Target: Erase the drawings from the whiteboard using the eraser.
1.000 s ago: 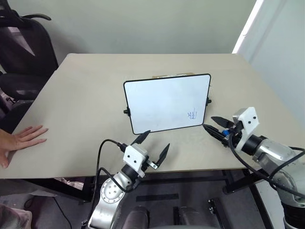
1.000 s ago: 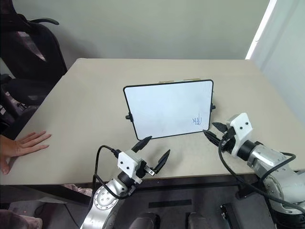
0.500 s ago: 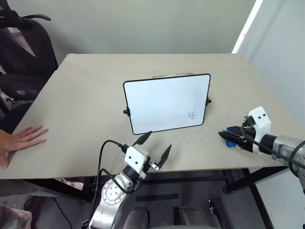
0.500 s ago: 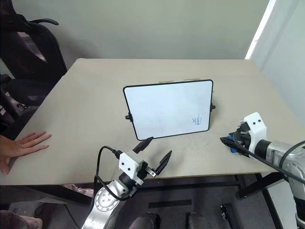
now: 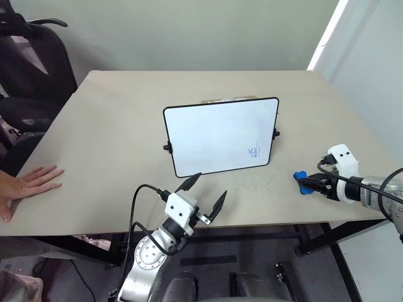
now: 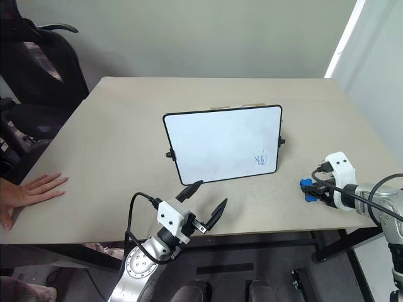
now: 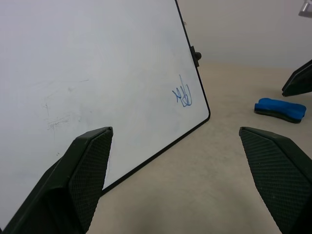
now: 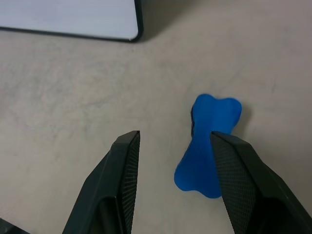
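The eraser (image 8: 207,146), a small bright blue block with a waisted, bone-like outline, lies flat on the beige tabletop (image 5: 101,126) to the right of the whiteboard (image 5: 220,135), a rectangular white board with a thin black frame and rounded corners that stands propped near the table's middle. We see the drawings (image 5: 253,151), a small blue marker scribble, close to the board's lower right corner, on the side facing the eraser. The right gripper (image 8: 178,185) hangs just above the tabletop with its two black fingers spread and nothing between them. In the right wrist view the eraser is not centred in the gap: it sits toward one finger, which overlaps the edge of the block, while the other finger stands clear of it over bare table. The eraser's long axis runs roughly along the direction the fingers point, tilted slightly, so we judge that the jaws would close across its narrow waist once the gripper shifts sideways to centre the block. The left gripper (image 5: 200,193) is also spread and empty, poised at the near table edge in front of the board, well apart from the eraser. We judge the right arm to be the nearer one for the pick-up.
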`<state>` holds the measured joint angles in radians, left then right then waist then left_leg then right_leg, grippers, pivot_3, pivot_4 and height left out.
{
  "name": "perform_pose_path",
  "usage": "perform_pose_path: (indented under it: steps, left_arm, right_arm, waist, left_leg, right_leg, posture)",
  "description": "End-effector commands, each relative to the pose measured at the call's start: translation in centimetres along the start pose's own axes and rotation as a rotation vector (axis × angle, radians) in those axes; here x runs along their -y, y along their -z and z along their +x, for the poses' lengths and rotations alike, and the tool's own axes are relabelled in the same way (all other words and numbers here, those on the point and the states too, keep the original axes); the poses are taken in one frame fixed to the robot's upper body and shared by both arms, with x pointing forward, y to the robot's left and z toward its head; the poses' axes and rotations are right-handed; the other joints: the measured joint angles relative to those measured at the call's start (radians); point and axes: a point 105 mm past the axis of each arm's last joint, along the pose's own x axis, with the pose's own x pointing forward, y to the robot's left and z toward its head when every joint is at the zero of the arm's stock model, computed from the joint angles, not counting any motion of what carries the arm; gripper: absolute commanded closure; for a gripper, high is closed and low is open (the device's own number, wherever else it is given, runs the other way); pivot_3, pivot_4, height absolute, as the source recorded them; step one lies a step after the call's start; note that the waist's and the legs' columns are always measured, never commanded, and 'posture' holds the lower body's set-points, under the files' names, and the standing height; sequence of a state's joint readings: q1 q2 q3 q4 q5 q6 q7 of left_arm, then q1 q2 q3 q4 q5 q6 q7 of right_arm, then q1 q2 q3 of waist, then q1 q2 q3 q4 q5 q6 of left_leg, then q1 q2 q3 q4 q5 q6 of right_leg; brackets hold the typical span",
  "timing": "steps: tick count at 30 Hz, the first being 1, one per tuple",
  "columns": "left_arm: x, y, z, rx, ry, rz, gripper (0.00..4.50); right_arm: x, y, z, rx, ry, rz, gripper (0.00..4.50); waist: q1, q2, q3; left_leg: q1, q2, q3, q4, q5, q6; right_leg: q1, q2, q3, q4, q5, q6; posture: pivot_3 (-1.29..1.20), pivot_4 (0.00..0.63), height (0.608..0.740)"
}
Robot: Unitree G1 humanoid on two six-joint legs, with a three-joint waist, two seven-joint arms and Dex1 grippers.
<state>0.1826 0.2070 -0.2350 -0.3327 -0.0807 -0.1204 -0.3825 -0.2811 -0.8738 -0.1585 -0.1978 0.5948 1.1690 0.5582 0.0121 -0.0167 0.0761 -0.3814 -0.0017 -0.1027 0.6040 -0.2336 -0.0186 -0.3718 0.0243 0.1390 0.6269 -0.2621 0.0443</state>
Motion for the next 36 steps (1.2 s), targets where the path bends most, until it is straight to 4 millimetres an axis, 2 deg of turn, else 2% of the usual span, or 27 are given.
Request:
perform_pose_path:
  steps: [1,13,17,24,28,36]
  left_arm:
    - [0.0,-1.0,0.2,0.040,0.000,0.010,0.00]
    - [0.1,-1.1,0.1,0.042,-0.002,0.009,0.00]
    - [0.2,-1.2,0.0,0.043,-0.005,0.007,0.00]
    - [0.4,-1.4,-0.2,0.045,-0.009,0.005,0.00]
    - [0.4,-1.4,-0.4,0.044,-0.013,0.005,0.00]
    - [0.4,-1.5,-0.5,0.042,-0.011,0.005,0.00]
  right_arm:
    - [0.7,-0.9,-0.4,0.003,0.029,-0.025,2.10]
    - [2.8,-1.1,0.9,-0.077,0.066,-0.022,2.10]
    - [3.3,-0.9,1.6,-0.113,0.071,-0.007,2.10]
    - [3.0,-0.8,2.7,-0.136,0.034,0.008,2.10]
    - [2.8,-1.0,2.5,-0.136,0.023,0.011,2.10]
    - [2.7,-2.0,1.7,-0.103,0.046,0.018,2.10]
  waist:
    - [0.000,0.000,0.000]
    - [0.001,0.001,0.000]
    - [0.000,0.001,0.000]
    - [0.000,0.002,0.000]
    - [0.000,0.002,0.000]
    - [0.000,0.002,0.000]
  left_leg:
    - [0.000,0.000,0.000,0.000,0.000,0.000]
    - [0.000,0.000,0.000,0.000,0.000,0.000]
    - [0.000,0.001,0.000,0.000,0.000,0.001]
    - [0.000,0.001,0.000,0.000,-0.001,0.001]
    - [0.000,0.001,0.000,0.000,-0.001,0.001]
    - [0.000,0.001,0.000,0.000,-0.001,0.001]
  right_leg:
    - [0.000,0.000,0.000,0.000,0.000,0.000]
    - [0.000,0.000,0.000,0.000,0.001,0.001]
    - [0.000,0.000,0.000,0.000,0.005,0.007]
    - [0.000,0.000,0.000,0.000,0.005,0.006]
    - [0.000,0.000,0.000,0.000,0.002,-0.001]
    - [0.000,0.000,0.000,0.000,0.002,-0.002]
  posture:
    - [0.00,0.150,0.730]
    - [0.00,0.150,0.730]
    - [0.00,0.150,0.730]
    - [0.00,0.150,0.730]
    - [0.00,0.150,0.730]
    - [0.00,0.150,0.730]
